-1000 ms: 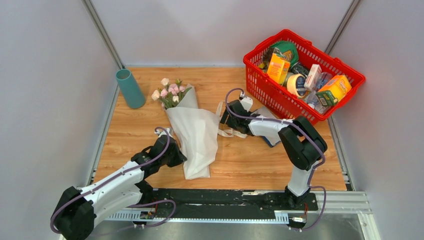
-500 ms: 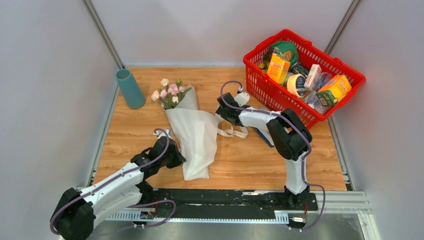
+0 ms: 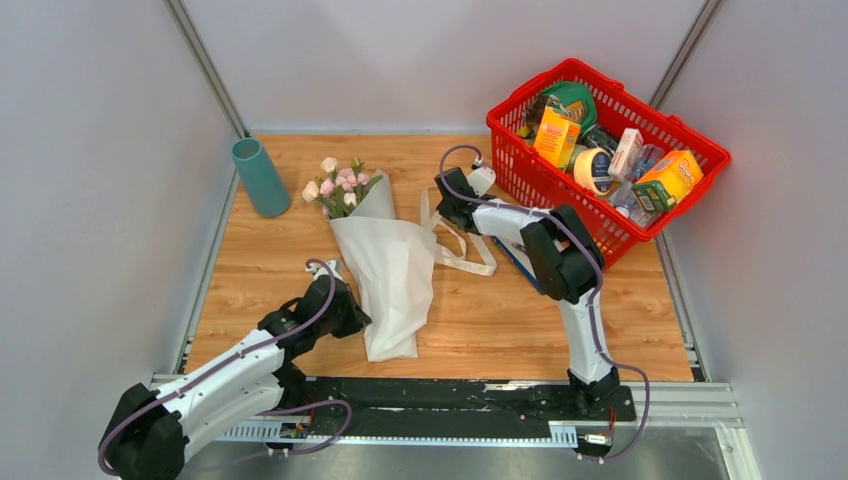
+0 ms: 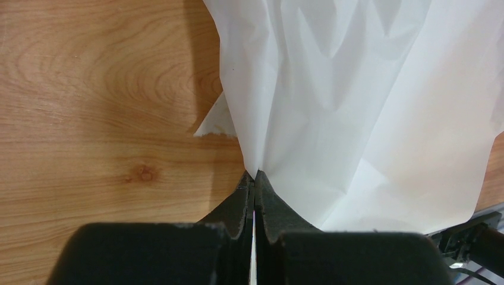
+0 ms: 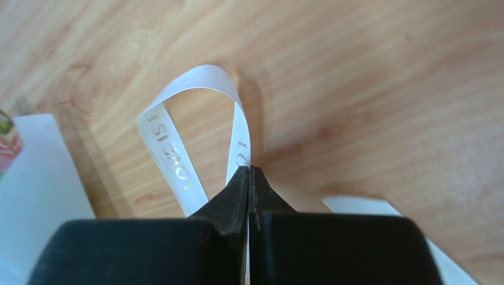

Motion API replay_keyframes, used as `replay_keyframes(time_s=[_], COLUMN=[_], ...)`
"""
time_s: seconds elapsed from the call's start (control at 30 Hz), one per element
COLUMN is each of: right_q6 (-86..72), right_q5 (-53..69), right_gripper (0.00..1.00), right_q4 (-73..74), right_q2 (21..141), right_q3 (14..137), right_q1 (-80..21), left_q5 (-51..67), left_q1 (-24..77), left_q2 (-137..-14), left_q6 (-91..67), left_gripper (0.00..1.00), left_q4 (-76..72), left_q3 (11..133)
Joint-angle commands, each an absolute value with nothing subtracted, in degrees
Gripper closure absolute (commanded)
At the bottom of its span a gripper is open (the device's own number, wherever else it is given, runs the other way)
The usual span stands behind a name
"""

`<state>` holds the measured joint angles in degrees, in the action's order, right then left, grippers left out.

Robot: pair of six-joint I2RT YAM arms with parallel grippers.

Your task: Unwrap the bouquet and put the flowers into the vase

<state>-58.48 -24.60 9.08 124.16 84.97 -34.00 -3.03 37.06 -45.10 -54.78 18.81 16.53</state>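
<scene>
At the near edge of the table (image 3: pixel 480 320), toward the left, the left fingers (image 4: pixel 235 208) are pressed fully together, and a fold of the white paper (image 4: pixel 356 119) is pinched between their tips. The bouquet (image 3: pixel 380 240) is laid flat on the wood near the middle of the table, its wide paper end toward the arms and its blooms pointing away.

Just to the right of the paper, a cream ribbon (image 5: pixel 172 148) is spread in loose loops on the wood. The right fingers (image 5: pixel 229 202) are shut tight on one loop of it, which is lifted into an arch above the table. On that loop the gold letters "LOVE IS" can be read; the rest of the print cannot be made out.

Further back, the pink and cream flowers (image 3: pixel 340 185) are seen spilling from the cone's narrow end. Beyond them, in the far left corner, the teal vase (image 3: pixel 260 177) is stood apart from the bouquet. At the far right a red basket (image 3: pixel 540 190) is filled with boxes and a roll of tape (image 3: pixel 592 170); their labels are too small to read.
</scene>
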Motion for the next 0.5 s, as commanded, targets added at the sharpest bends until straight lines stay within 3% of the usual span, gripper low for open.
replay_keyframes(time_s=[0.0,0.33,0.47], right_q6=[-48.63,-27.0,-22.58], right_q5=[-17.34,-10.47,-10.19], right_gripper=[1.0,1.0,1.0], right_q4=[-6.8,-27.93,-13.67], right_q2=[123.49,119.09,119.09], right_q3=[86.14,94.21,105.71], right_q1=[-31.38,-29.71,-29.71], left_q5=[-3.43,-4.04,-4.74], left_q1=[37.27,37.27,37.27], left_q2=[-44.03,-44.56,-45.26], left_q6=[-54.67,-54.32,-54.23], left_gripper=[1.0,1.0,1.0], left_q4=[18.46,18.54,20.3], left_q3=[16.35,17.22,18.72])
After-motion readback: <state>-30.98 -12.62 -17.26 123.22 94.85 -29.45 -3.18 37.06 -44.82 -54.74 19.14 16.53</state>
